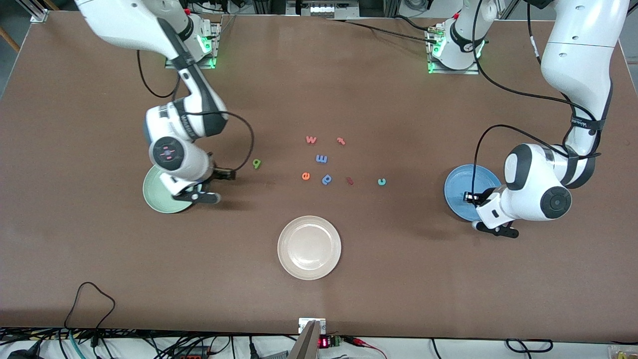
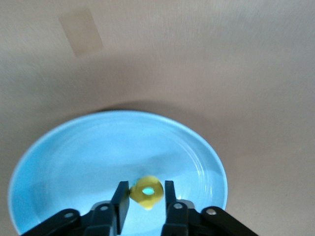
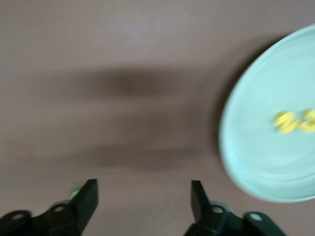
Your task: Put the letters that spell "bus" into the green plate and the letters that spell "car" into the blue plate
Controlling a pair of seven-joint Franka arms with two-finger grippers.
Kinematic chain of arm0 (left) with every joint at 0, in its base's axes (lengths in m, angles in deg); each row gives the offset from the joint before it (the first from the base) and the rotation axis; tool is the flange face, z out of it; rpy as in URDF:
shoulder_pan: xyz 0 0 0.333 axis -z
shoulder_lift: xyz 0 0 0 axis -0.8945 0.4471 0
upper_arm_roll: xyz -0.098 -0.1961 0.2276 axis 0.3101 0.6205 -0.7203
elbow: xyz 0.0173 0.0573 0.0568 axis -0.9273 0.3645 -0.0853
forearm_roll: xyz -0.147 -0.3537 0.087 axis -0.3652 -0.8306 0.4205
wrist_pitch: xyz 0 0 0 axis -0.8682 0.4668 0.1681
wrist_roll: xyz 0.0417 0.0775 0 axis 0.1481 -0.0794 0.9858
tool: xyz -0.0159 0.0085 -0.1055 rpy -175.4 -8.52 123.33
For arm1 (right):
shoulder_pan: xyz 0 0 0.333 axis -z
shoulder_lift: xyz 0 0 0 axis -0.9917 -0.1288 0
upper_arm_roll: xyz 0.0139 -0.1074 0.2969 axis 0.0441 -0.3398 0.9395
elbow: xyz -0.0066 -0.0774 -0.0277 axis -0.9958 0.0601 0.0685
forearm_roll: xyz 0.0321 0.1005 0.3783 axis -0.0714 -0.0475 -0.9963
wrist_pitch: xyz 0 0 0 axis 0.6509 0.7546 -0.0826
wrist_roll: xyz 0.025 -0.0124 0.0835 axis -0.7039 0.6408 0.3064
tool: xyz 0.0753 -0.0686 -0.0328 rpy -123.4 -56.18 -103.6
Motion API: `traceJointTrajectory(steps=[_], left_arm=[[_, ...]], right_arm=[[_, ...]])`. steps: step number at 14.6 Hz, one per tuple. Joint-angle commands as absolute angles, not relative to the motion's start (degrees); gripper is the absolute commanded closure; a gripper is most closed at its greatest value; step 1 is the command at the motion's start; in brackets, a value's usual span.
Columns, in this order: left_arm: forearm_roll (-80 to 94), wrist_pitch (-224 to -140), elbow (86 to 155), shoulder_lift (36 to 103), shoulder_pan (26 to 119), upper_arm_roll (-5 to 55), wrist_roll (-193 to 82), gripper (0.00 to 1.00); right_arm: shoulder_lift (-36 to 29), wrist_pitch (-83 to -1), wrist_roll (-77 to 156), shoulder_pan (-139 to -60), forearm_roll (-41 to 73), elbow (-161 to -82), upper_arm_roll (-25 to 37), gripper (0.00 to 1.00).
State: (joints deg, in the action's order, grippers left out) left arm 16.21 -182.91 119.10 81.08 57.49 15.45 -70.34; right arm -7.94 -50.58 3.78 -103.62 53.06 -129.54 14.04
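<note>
Left gripper (image 2: 143,201) over the blue plate (image 2: 74,162), jaws loosely flanking the yellow "a" (image 2: 146,192). Right gripper (image 3: 142,199), jaws wide and empty, beside the green plate (image 3: 256,147).

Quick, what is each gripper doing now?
Left gripper: over the blue plate, yellow letter between its fingers; grip cannot be told.
Right gripper: open, empty, beside the green plate.
</note>
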Motion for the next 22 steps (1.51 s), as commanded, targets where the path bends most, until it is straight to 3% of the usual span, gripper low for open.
traceJointTrajectory(steps=[1, 4, 6, 8, 11, 22], left_arm=[[17.6, -181.8, 121.7, 79.2, 57.1, 16.2, -70.0, 0.22], [17.5, -179.3, 121.0, 78.1, 58.3, 18.4, -69.5, 0.25], [17.5, -179.2, 120.7, 77.9, 58.6, 22.0, -68.1, 0.46], [16.7, -179.7, 120.5, 78.4, 60.4, 24.5, -63.8, 0.54], [16.5, -180.8, 119.3, 79.7, 65.3, 25.8, -56.5, 0.54], [16.5, -190.3, 121.2, 83.6, 73.0, 25.7, -49.8, 0.54]], right_arm=[[-9.7, -53.7, -3.9, -106.4, 52.3, -130.3, 14.8, 0.30], [-11.6, -56.7, -10.2, -109.5, 52.3, -130.1, 15.1, 0.34], [-12.7, -58.2, -11.6, -109.8, 52.3, -130.1, 15.1, 0.37], [-13.2, -58.2, -11.7, -110.1, 52.3, -130.2, 15.1, 0.39], [-13.5, -58.2, -12.6, -110.5, 52.3, -130.3, 15.1, 0.44], [-11.7, -55.7, -12.7, -110.1, 52.3, -132.6, 16.4, 0.44]])
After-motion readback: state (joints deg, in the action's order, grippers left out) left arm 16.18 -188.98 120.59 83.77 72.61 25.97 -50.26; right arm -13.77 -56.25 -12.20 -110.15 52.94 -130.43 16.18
